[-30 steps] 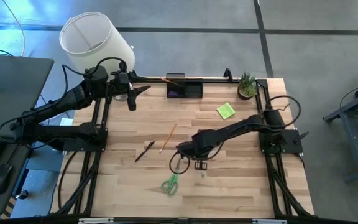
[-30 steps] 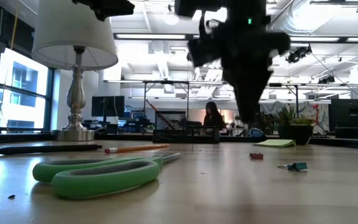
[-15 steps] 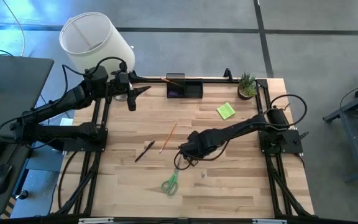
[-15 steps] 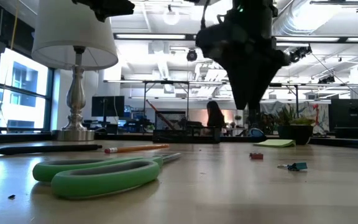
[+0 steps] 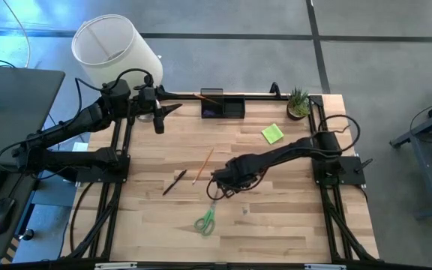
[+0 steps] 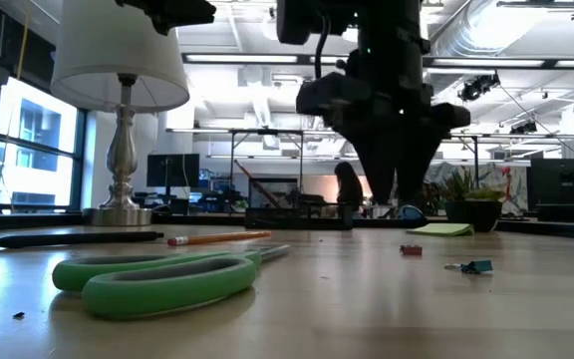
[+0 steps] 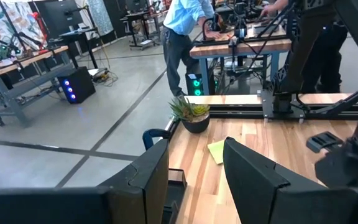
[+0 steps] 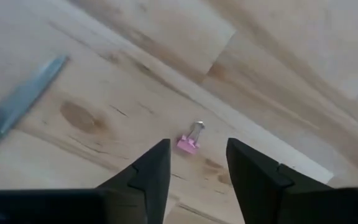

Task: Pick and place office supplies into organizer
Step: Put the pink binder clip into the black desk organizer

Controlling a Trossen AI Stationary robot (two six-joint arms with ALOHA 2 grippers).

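Scissors cut off at edge — handles only partly seen.

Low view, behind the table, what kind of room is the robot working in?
Probably a robotics lab or open workshop: exposed ceiling ducts, more workbenches with equipment, people at them, and a concrete floor marked with dark lines.

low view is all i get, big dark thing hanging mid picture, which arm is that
Observer: The right arm. From above, its tool hangs over the table's middle, close to the blade tips of the green scissors.
Operator: tool open or shut
Observer: Open. The right wrist view shows its two fingers apart, with a small pink binder clip lying on the wood just ahead of the gap.
Operator: and the left arm
Observer: It waits at the table's far left corner beside the lamp. Its tool is open and holds nothing.
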